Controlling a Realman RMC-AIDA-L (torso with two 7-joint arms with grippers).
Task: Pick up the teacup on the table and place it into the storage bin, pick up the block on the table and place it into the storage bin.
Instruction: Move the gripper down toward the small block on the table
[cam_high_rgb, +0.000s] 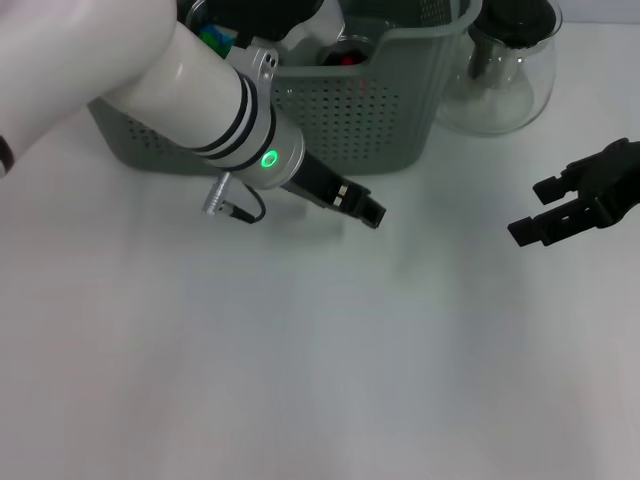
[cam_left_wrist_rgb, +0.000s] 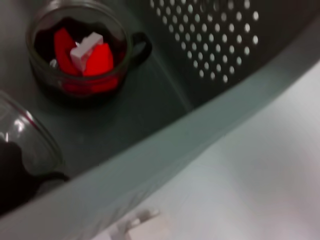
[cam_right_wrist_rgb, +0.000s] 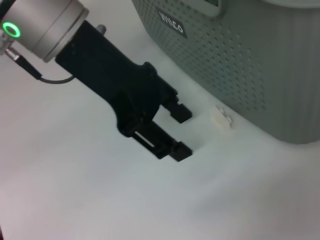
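Left hand, fingers apart and empty, hovered just before bin, beside white block on tabletop. Teacup sat inside bin. Right hand, apart, well off.

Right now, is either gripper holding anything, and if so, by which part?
Nothing is held. The left gripper is open and empty beside the small white block on the table by the storage bin. The right gripper hangs open and empty.
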